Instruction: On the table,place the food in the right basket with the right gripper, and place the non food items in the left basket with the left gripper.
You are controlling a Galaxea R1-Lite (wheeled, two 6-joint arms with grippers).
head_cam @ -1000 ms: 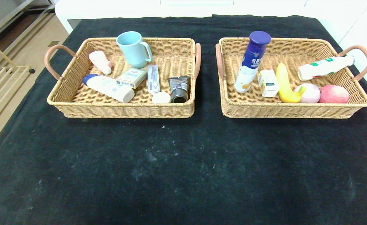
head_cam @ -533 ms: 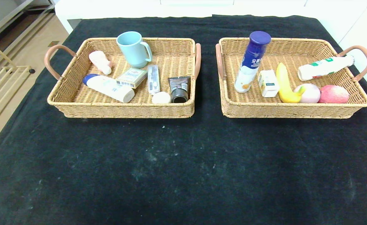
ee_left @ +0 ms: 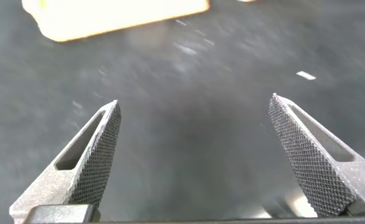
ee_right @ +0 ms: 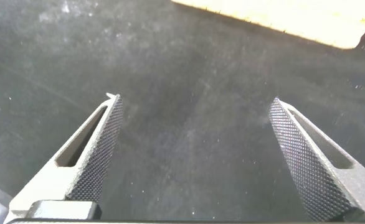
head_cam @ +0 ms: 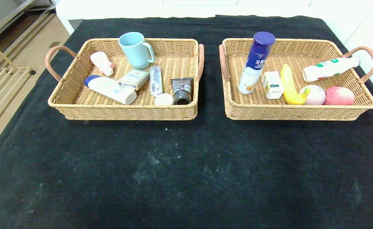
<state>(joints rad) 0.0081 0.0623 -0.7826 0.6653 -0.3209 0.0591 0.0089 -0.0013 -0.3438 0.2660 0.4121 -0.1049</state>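
Head view shows neither arm. Left gripper (ee_left: 195,162), jaws spread wide and empty, hangs over bare black tablecloth (head_cam: 186,165). Left basket (head_cam: 78,109) near the table's far edge holds non-food; right basket (head_cam: 300,111) holds food. Right gripper (ee_right: 195,162) likewise gapes wide, empty, above the cloth.

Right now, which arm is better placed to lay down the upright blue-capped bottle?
Probably right: the blue-capped white bottle stands in the right wicker basket, and the right gripper has empty, open jaws.
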